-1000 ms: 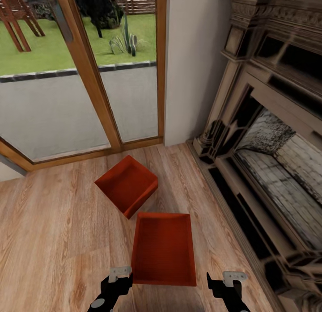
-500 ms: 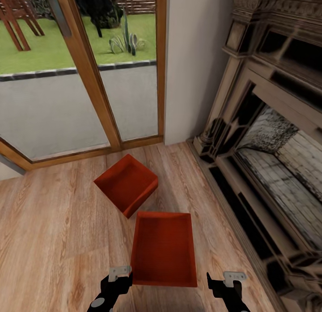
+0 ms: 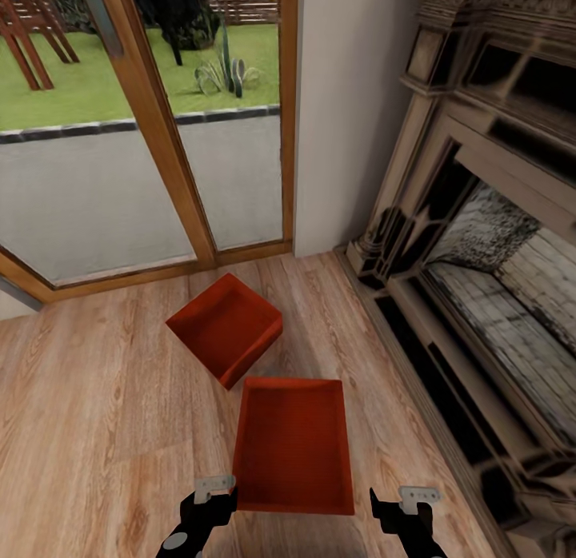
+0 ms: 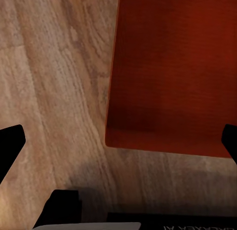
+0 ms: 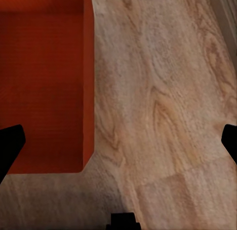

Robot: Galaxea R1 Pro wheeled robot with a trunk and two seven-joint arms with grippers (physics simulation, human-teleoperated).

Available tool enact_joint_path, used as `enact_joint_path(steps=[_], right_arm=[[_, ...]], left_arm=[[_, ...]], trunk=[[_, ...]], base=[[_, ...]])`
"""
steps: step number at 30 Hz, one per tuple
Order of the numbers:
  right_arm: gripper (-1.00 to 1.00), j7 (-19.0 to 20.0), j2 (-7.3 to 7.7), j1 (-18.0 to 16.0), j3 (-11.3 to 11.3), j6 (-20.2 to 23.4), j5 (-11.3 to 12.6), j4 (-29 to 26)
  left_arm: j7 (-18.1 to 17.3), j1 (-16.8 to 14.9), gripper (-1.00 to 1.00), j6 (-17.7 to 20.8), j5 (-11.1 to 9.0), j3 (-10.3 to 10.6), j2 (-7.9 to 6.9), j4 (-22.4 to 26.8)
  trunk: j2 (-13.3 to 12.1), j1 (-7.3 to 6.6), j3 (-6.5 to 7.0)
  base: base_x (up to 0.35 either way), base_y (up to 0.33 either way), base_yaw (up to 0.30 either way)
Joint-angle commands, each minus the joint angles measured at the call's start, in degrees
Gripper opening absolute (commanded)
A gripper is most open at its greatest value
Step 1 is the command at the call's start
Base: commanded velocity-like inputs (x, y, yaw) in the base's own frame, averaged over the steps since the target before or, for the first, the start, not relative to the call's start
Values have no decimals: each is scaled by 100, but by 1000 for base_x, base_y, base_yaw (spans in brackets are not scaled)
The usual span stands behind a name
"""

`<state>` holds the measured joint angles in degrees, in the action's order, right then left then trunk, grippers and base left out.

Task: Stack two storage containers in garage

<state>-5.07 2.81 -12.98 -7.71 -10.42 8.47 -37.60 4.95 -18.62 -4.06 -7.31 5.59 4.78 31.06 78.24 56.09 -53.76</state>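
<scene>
A: Starting at the left, what do you see?

B: Wood-framed glass doors (image 3: 152, 134) look out on paving and grass. In front of them runs the light wood-plank floor (image 3: 88, 430) of the living room.

A: And the left gripper (image 3: 210, 494)?

B: It hangs low at the near edge of the head view, just beside the near left corner of a storage container. In its wrist view the two dark fingers (image 4: 11, 143) sit at opposite edges of the picture, so they are spread wide, holding nothing.

A: Where are the two storage containers?

B: Both lie on the wood floor. The nearer container (image 3: 294, 446) sits squarely between the two grippers, open top up, bottom bare. The farther container (image 3: 226, 328) is turned at an angle, near the doors, with one corner close to the nearer bin's far left corner; I cannot tell whether they touch.

A: The right gripper (image 3: 404, 500)?

B: Just beside the nearer bin's right near corner, over bare planks. Its fingers (image 5: 11, 146) are also spread wide and empty.

A: Farthest right?

B: A white wall (image 3: 352, 102), then the ornate dark fireplace (image 3: 480, 246).
</scene>
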Motion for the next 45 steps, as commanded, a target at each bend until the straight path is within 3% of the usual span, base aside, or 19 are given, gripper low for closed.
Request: enact_joint_path(steps=[1,14,17,18,22,36,41,45], right_arm=[[100,-43,9,-3,-51,-19,59,4],[100,-30,-13,-24,-114,9,72,145],[100,-39,-94,-190,-292,12,68,447],[100,-80,-132,-411,-365,13,74,774],[100,-114,-155,-657,-378,21,74,1024],[100,-56,-184,-733,-373,-32,24,1150],[100,-55,-184,-733,-372,-42,40,1150],[100,-78,-315,-768,-400,-39,51,1244]], left_arm=[[49,-2,100,-24,-60,48,-5,-3],[50,-2,100,-33,-67,48,13,4],[56,-3,100,-34,-67,48,14,5],[58,-3,100,-35,-67,48,4,6],[59,-4,100,-37,-67,48,13,6],[76,-4,100,-34,-60,48,-3,6],[49,-2,100,-34,-62,46,-4,6],[15,129,100,-146,-77,-5,126,-125]], trunk=[[43,22,-21],[565,308,-255],[685,374,-309],[725,396,-327],[885,484,-398],[1447,791,-650],[1447,791,-650],[1447,791,-650]], base=[[0,0,0],[0,0,0],[0,0,0],[0,0,0],[0,0,0],[0,0,0],[0,0,0],[0,0,0]])
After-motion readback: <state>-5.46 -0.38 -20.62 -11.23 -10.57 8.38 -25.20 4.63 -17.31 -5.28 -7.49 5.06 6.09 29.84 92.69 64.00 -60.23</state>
